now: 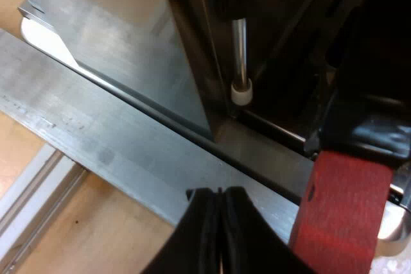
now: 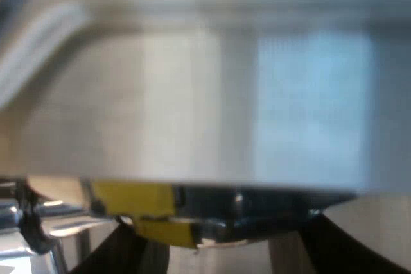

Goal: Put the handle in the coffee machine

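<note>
Handle (image 1: 340, 219): flat red end with a matte, slightly rough face. Its black part above is glossy and runs up into the dark recess at the front of the coffee machine (image 1: 128, 62). Can't tell if it is locked in there.

Left gripper (image 1: 219, 192): black jaws pressed together with nothing between them, just beside the red end, hanging over the machine's long ledge. Contact with the handle is unclear.

Machine: brushed grey sheet metal, flat panels, straight edges, fine grain lines. A thin shiny metal tube (image 1: 239, 56) with a white round tip hangs down in the recess, near the handle.

Bench (image 1: 70, 229): pale wood, smooth, showing below the ledge.

Right gripper (image 2: 221, 222): jaws spread apart, nothing clearly held, close up to a broad pale grey wall of the machine. Under that wall is a dark band with a yellow patch (image 2: 138, 198), and a shiny chrome part (image 2: 38, 217) sits beside it. What it is can't be told. No container to log.
</note>
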### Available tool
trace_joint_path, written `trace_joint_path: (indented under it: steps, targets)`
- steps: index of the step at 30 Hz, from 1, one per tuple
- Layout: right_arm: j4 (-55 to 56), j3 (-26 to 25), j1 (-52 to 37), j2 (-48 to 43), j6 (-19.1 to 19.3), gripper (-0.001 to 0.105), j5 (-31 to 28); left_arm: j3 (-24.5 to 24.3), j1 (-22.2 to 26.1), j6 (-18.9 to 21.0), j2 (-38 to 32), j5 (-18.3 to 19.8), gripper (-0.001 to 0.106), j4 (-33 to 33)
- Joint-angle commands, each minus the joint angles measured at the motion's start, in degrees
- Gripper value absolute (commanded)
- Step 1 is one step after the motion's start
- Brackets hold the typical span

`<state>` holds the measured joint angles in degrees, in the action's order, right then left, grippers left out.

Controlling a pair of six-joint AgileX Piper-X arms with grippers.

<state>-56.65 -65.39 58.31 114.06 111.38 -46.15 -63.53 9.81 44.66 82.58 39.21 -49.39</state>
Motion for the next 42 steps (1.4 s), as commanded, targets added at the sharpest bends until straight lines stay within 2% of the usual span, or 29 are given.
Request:
trace_joint_path:
  steps: [1, 7, 16, 22, 28, 33, 35, 42]
  targets:
    - [-4.83, -0.65, -0.07, -1.27, 0.76, 0.039, 0.33, -0.38, -0.32, -0.16, -0.34, 0.13, 0.0, -0.94]
    - [-5.06, -0.65, -0.07, -1.27, 0.76, 0.039, 0.1, -0.38, -0.74, -1.26, -0.34, 0.13, 0.0, -2.7]
    - [-5.23, -0.65, -0.07, -1.27, 0.76, 0.039, 0.1, -0.38, -5.31, -1.25, -0.34, -0.8, 0.0, -5.82]
    - [-5.23, -0.65, -0.07, -1.27, 0.76, 0.039, 0.1, -0.38, -5.44, -1.73, -0.58, -1.21, 0.0, -7.92]
    - [-5.23, -0.65, -0.07, -1.27, 0.76, 0.039, 0.1, -0.38, -5.44, -1.61, -1.89, 1.27, 0.0, -11.34]
    - [-5.23, -0.65, -0.07, -1.27, 0.76, 0.039, 0.1, -0.38, -5.44, 0.21, -3.36, 7.73, 0.0, -14.05]
    - [-5.23, -0.65, -0.07, -1.27, 1.17, 0.039, 0.1, -0.38, -5.44, 0.58, -3.83, 9.21, 0.0, -14.46]
    - [-5.23, -0.65, -0.07, -1.27, 2.0, 0.039, 0.1, -0.38, -6.15, 0.58, -4.77, 9.6, 0.0, -19.02]
